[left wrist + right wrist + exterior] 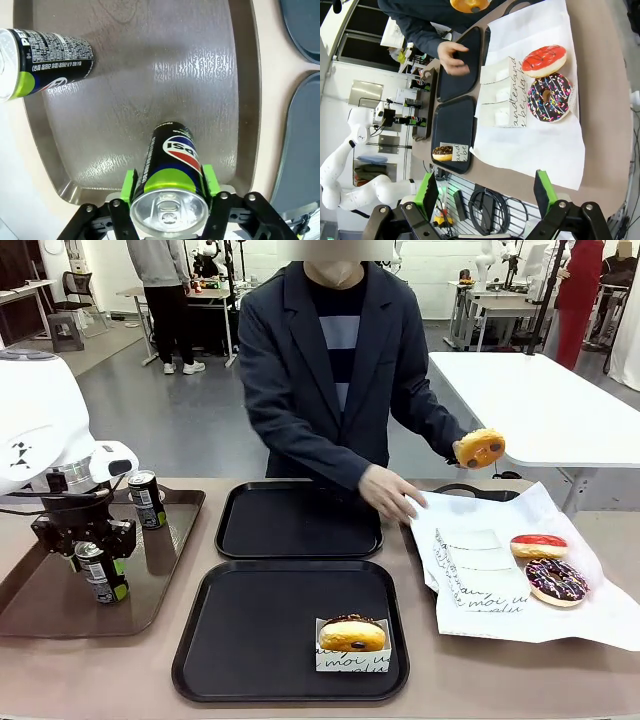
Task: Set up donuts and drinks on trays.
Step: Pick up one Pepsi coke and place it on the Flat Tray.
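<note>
We see the left gripper (170,184) clamped on an upright Pepsi can (172,160) on the brown tray (40,610) at left. A second can (147,498) stands farther back. The right gripper (486,195) has its jaws spread, holding nothing. A sleeved donut (352,635) sits on the near black tray (250,640). The person's hand (462,452) holds a yellow-iced donut (481,447) far right.

The brown tray (150,75), at nine o'clock on the matt beige surface (100,670), looks like glossy plastic, its floor finely rippled and mirroring light. The can (170,185) has a shiny printed wall and a bare silver metal top. The black trays (260,630) are smooth, semi-matt plastic. At three o'clock, creased matt white paper (560,625) carries a glossy red-iced donut (538,543).
</note>
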